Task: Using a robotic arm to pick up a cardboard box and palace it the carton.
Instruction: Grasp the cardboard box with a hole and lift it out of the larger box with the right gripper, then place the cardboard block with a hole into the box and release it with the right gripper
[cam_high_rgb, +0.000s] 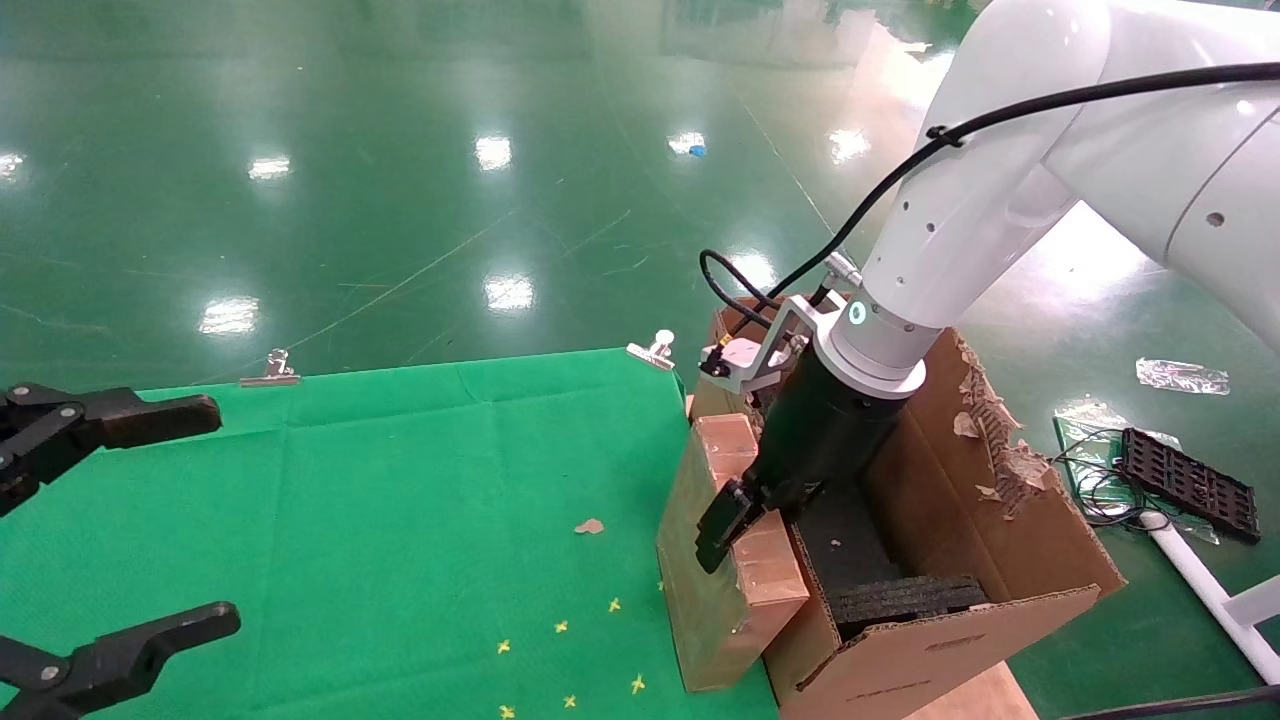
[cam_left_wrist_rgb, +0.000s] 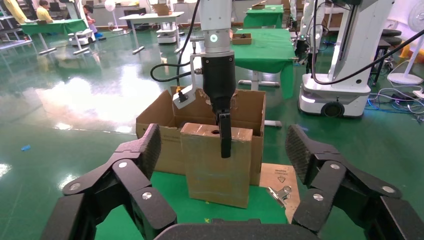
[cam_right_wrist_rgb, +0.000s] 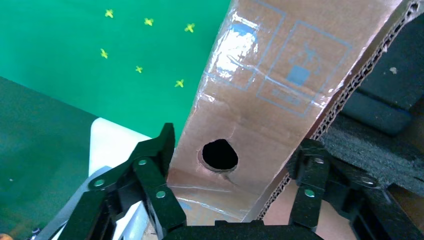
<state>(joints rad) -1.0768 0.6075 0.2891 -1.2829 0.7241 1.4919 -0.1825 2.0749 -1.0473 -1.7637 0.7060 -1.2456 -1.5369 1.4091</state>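
**Box about to be gripped at carton edge — lift, shift over, lower**

Box (cam_high_rgb: 722, 560) stands upright on the green cloth (cam_high_rgb: 400, 480), pressed against the carton (cam_high_rgb: 1000, 520) outer wall, holed face up. It's not inside yet.

To do it well: lift straight until the box bottom clears the wall, shift over the foam (cam_high_rgb: 905, 598), lower square. Watch for the box snagging the wall or slipping on glossy tape.

Right gripper (cam_right_wrist_rgb: 235, 165) straddles the narrow top: fingers (cam_right_wrist_rgb: 150, 165) still wide and closing, one on each side, the far one wedged next to the carton wall.

Left gripper (cam_left_wrist_rgb: 225, 170) sits idle over the cloth, spread wide, holding nothing.
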